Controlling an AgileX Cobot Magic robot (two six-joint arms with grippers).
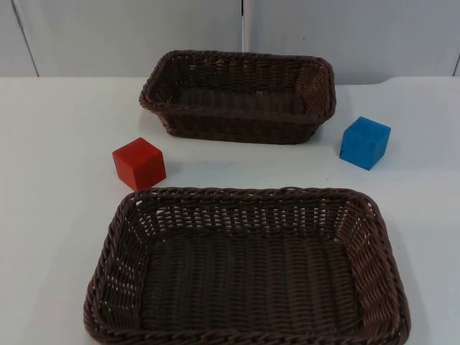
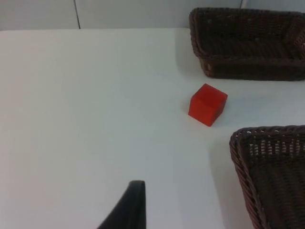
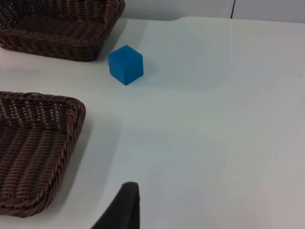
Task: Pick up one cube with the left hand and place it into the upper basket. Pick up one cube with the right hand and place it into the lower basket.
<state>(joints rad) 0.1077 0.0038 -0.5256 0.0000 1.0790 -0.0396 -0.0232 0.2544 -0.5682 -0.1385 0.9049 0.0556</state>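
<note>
A red cube [image 1: 139,163] rests on the white table between the two baskets, off the left end of the upper basket [image 1: 237,115]. A blue cube [image 1: 365,142] stands at the right, beside that basket's right end. The lower basket [image 1: 248,201] is large, dark brown wicker and holds nothing; the upper basket also holds nothing. My left gripper [image 2: 128,210] hangs over bare table some way short of the red cube [image 2: 208,104]. Over bare table as well, my right gripper [image 3: 125,207] sits well back from the blue cube [image 3: 126,64]. Neither holds anything that I can see.
A grey partition wall [image 1: 129,36] closes the table's far edge just behind the upper basket. White table [image 1: 50,215] stretches left of the red cube, and more of it [image 1: 424,208] lies right of the blue cube.
</note>
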